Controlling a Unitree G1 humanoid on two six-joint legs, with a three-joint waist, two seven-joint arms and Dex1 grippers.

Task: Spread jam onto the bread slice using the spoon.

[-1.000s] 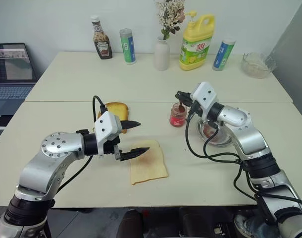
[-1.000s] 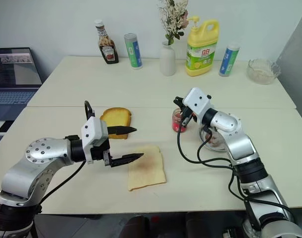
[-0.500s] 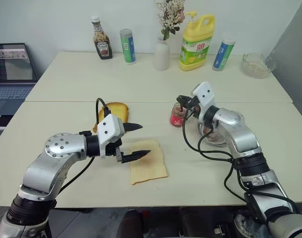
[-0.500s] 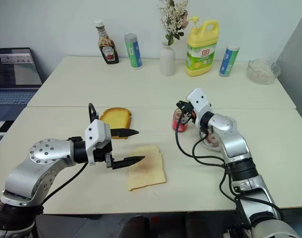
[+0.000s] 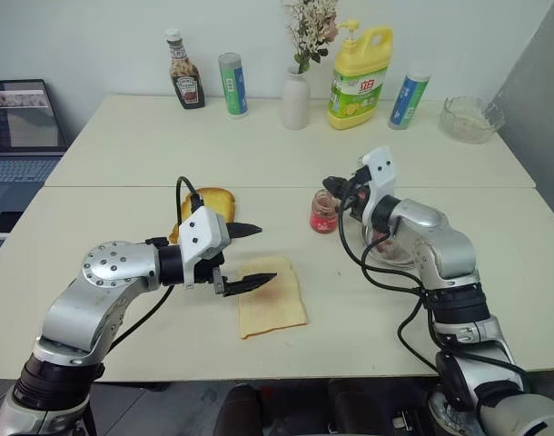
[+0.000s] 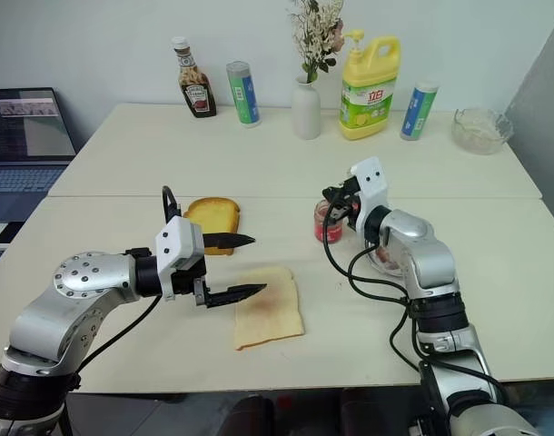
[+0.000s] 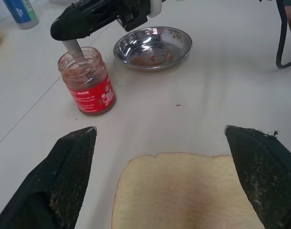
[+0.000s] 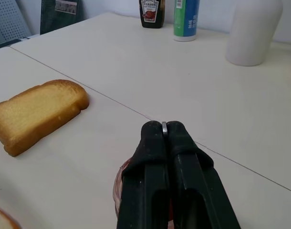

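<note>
Silver spoon (image 7: 75,49) dipping into jam (image 7: 89,89): right tool (image 7: 64,29), clenched on it, rolled; scooping. Left tool (image 5: 250,255) released, unmoved over bread slice (image 5: 275,302).

Take the jar (image 5: 323,211) of jam as your mark on the surface (image 5: 150,154). The spoon (image 7: 74,49) stands in it, pinched in the right claw (image 7: 64,29) above its mouth. The dish (image 7: 152,47) sits just right of the jar. The bread slice (image 5: 272,297) lies nearer you and left of the jar, the left claw (image 5: 243,256) spread wide over the slice's left edge. The thicker slice (image 5: 212,203) lies left of the jar.
</note>
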